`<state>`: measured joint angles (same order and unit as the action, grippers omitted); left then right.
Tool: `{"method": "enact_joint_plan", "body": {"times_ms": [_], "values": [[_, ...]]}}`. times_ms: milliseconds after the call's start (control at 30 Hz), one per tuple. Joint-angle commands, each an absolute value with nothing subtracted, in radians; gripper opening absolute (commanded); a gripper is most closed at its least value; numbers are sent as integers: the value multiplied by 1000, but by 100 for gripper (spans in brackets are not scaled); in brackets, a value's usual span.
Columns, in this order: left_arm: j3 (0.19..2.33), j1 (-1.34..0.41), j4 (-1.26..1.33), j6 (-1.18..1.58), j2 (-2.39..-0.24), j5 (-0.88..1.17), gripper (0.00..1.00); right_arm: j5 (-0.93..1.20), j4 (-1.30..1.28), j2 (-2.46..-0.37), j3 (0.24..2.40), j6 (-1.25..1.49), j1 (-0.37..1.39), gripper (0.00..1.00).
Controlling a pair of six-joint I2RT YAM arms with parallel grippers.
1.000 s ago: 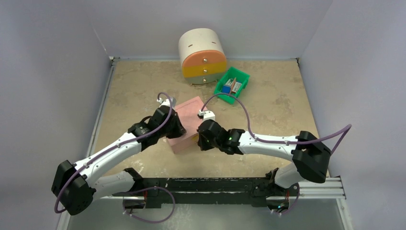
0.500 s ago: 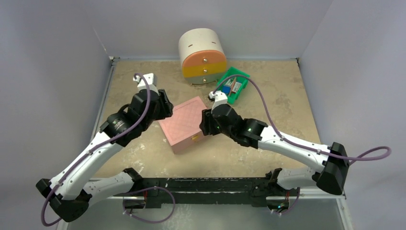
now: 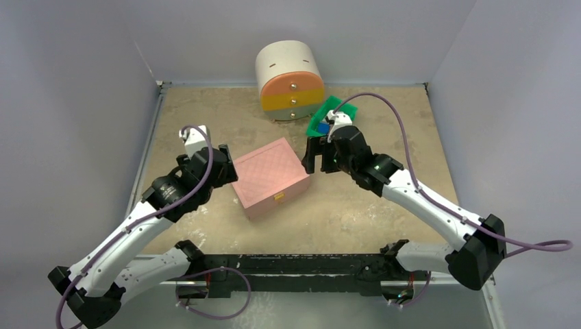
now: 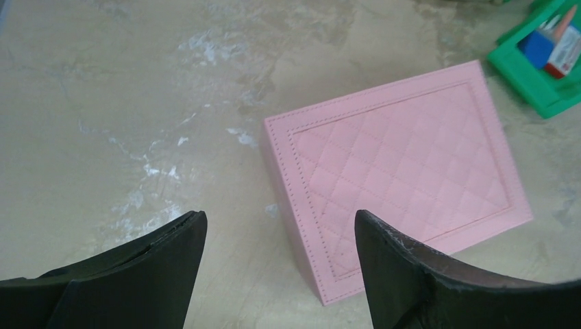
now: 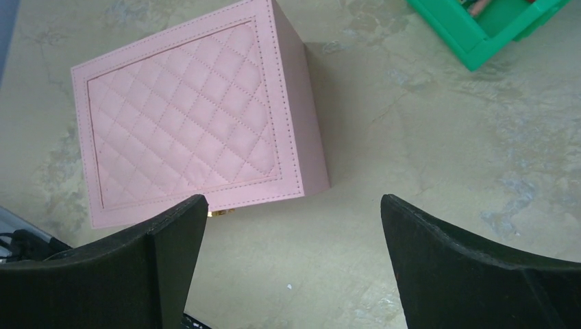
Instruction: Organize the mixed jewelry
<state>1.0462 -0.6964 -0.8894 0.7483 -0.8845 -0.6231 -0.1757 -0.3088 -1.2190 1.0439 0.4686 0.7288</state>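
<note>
A mottled beige table (image 3: 384, 195) is enclosed by pale grey walls (image 3: 82, 62). One closed pink box (image 3: 268, 177), one rounded drawer unit (image 3: 290, 81) and one green bin (image 4: 541, 92) are counted on it. The left gripper (image 4: 277, 226) and right gripper (image 5: 294, 205) are spread wide, nothing held. The jewelry cannot be made out.

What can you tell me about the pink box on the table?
The pink box is a flat rectangle that looks like soft padded leather. Its lid is shut and has a stitched diamond pattern inside a stitched border. A tiny gold clasp sits on the front side, facing the arms. The box lies flat on the beige table, turned at a slant.
</note>
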Motion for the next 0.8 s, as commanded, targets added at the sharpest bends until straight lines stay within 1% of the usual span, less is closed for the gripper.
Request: {"method": "enact_joint_plan", "body": {"times_ms": [0, 200, 433, 633, 767], "values": [[957, -699, -869, 850, -853, -651, 79, -19, -263, -1254, 1048, 440, 657, 99], [883, -686, -838, 891, -821, -634, 82, 126, -185, -1324, 1015, 470, 599, 99], [831, -684, -796, 907, -810, -571, 82, 231, -110, -1409, 987, 485, 573, 99], [830, -684, -790, 893, -806, -540, 82, 289, -58, -1468, 976, 496, 566, 99], [853, -685, -786, 855, -793, -526, 82, 349, -25, -1520, 986, 508, 566, 97]]}}
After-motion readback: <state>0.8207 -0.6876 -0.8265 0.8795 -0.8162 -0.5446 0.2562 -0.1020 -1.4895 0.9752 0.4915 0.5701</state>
